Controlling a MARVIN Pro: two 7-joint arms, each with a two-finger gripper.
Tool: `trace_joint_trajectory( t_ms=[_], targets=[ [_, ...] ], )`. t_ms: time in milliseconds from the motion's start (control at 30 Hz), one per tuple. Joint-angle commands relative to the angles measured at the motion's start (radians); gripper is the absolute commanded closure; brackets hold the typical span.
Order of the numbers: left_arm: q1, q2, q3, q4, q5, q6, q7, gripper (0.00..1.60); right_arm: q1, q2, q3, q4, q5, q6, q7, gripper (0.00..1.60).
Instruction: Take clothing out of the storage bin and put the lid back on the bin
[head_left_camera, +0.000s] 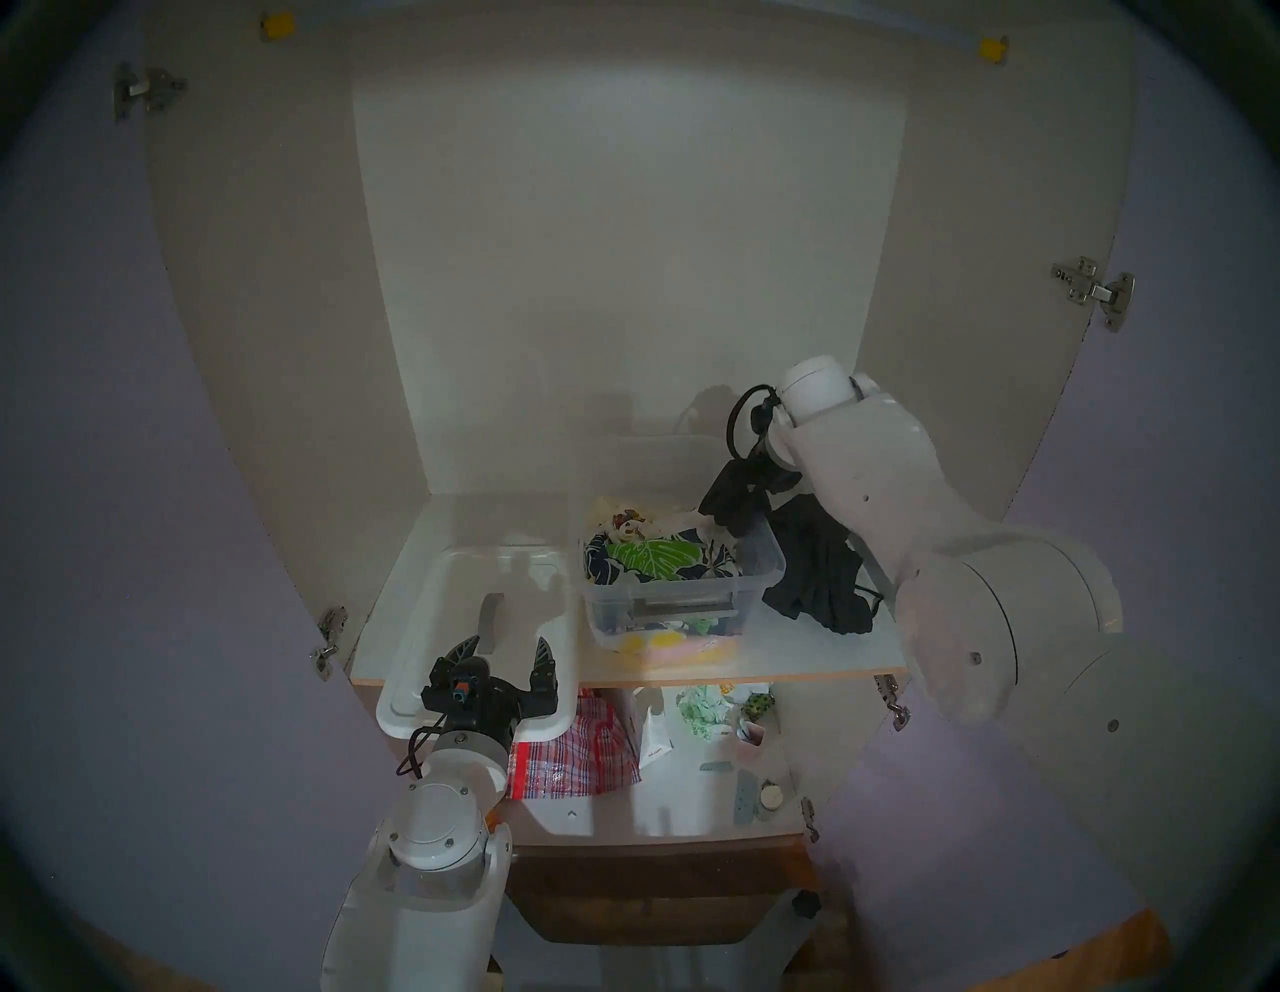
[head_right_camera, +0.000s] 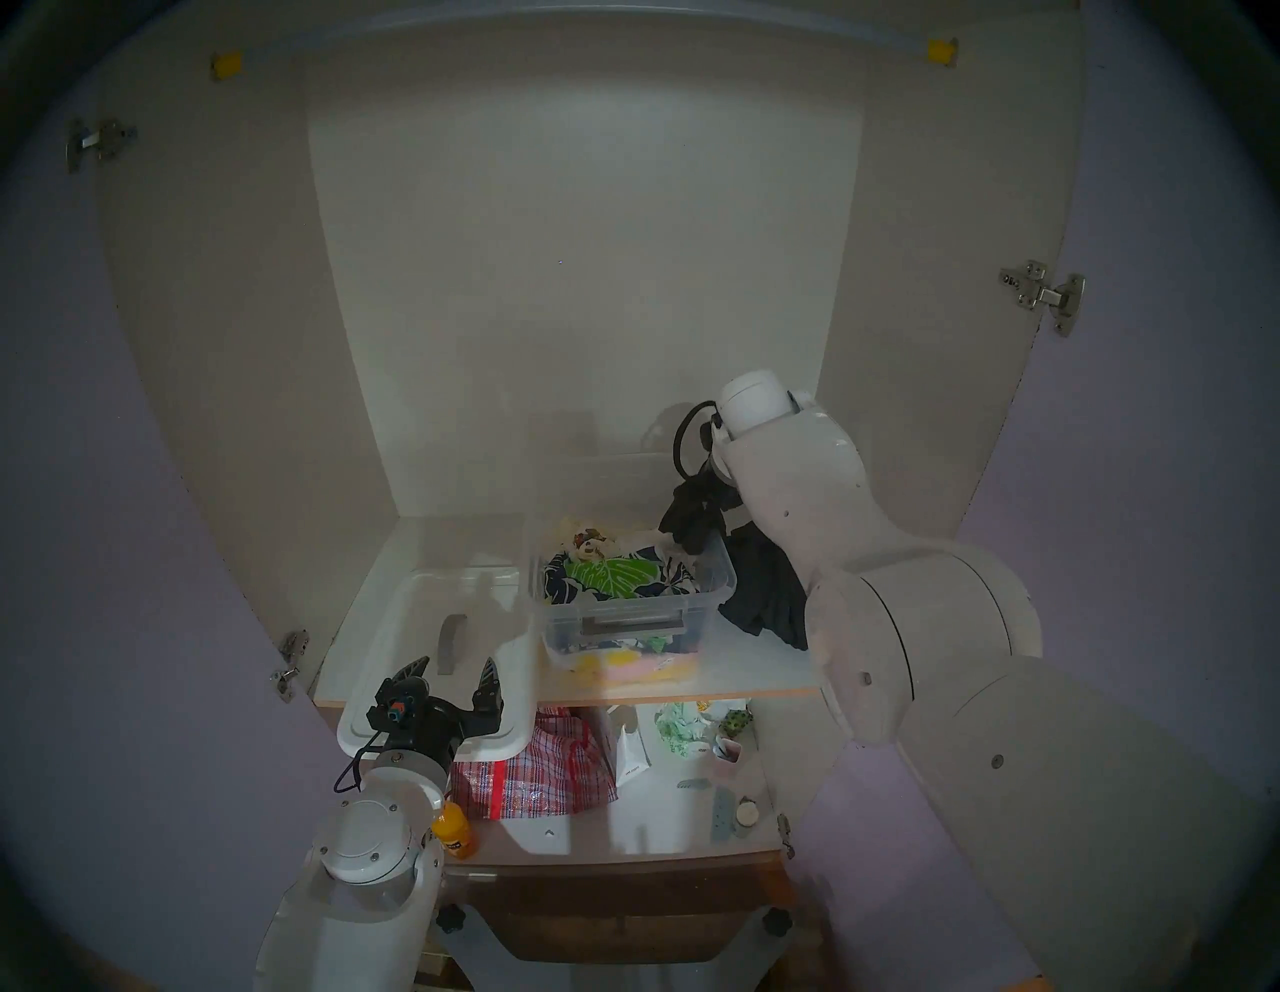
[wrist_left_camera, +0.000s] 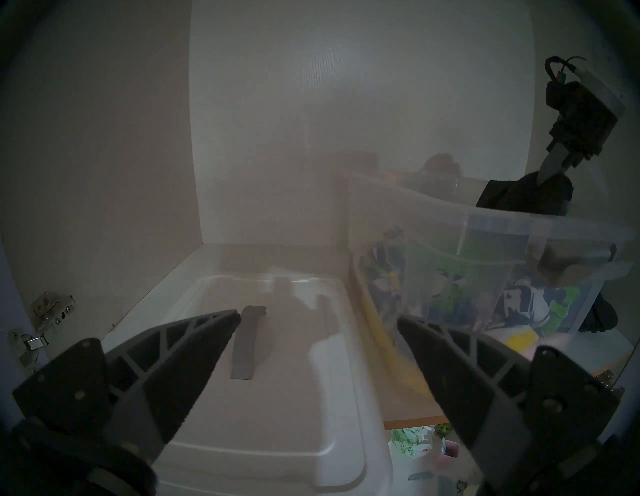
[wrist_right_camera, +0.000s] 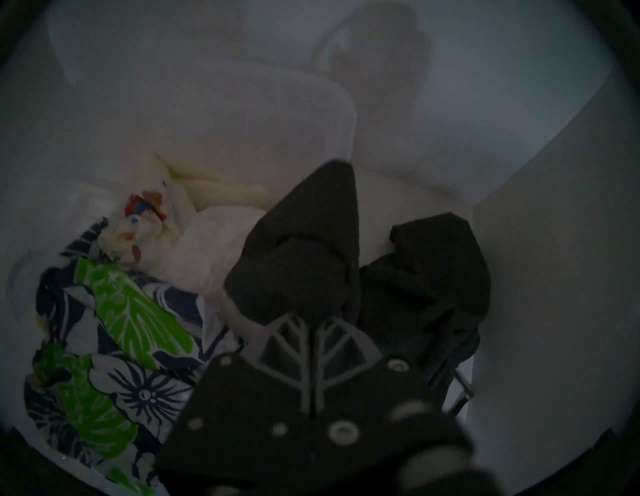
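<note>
Black garment (head_left_camera: 817, 568) hangs over the bin's (head_left_camera: 665, 603) right rim, part bunched above the rim, the rest draped outside onto the shelf (head_left_camera: 796, 644). Right gripper (wrist_right_camera: 313, 317) has its fingers (wrist_left_camera: 554, 162) pressed together on the upper fold of the garment, above the bin's right side. Clear bin stands on the shelf, uncovered, with a navy leaf-print cloth (head_left_camera: 658, 558) and pale fabric (wrist_right_camera: 207, 221) inside. Lid (head_left_camera: 443, 609) lies flat on the shelf just left of the bin, its near end overhanging the shelf edge, grey strap (head_left_camera: 488, 620) on top. Left gripper (head_left_camera: 509, 661) hovers above the lid's near end, fingers (wrist_left_camera: 194, 346) spread wide, holding nothing. Red plaid bag (head_left_camera: 575, 748) sits on the lower shelf.
</note>
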Motion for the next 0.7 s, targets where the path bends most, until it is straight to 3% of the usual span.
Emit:
trace_joint_trajectory(
  t_ms=[0,200,300,433,500,667],
  targets=[
    [-0.009,0.001,0.002,-0.027,-0.002,-0.007,-0.004,0.0,0.023,0.007,0.033,-0.121,0.021,0.02,0.014,1.6],
    [-0.007,0.002,0.002,-0.03,-0.003,-0.006,-0.006,0.0,-0.068,-0.002,0.154,-0.31,0.008,0.021,-0.137,1.6],
    [-0.007,0.002,0.002,-0.03,-0.003,-0.006,-0.006,0.0,-0.067,-0.011,0.22,-0.315,0.022,0.021,-0.234,1.6],
    [-0.007,0.002,0.002,-0.03,-0.003,-0.006,-0.006,0.0,-0.033,-0.001,0.274,-0.266,0.032,0.004,-0.337,1.6],
    [-0.007,0.002,0.002,-0.031,-0.003,-0.005,-0.006,0.0,-0.022,0.011,0.27,-0.222,0.022,-0.022,-0.377,1.6],
    [-0.006,0.003,0.002,-0.032,-0.004,-0.005,-0.007,0.0,0.002,0.038,0.238,-0.035,0.004,-0.073,-0.373,1.6]
  ],
)
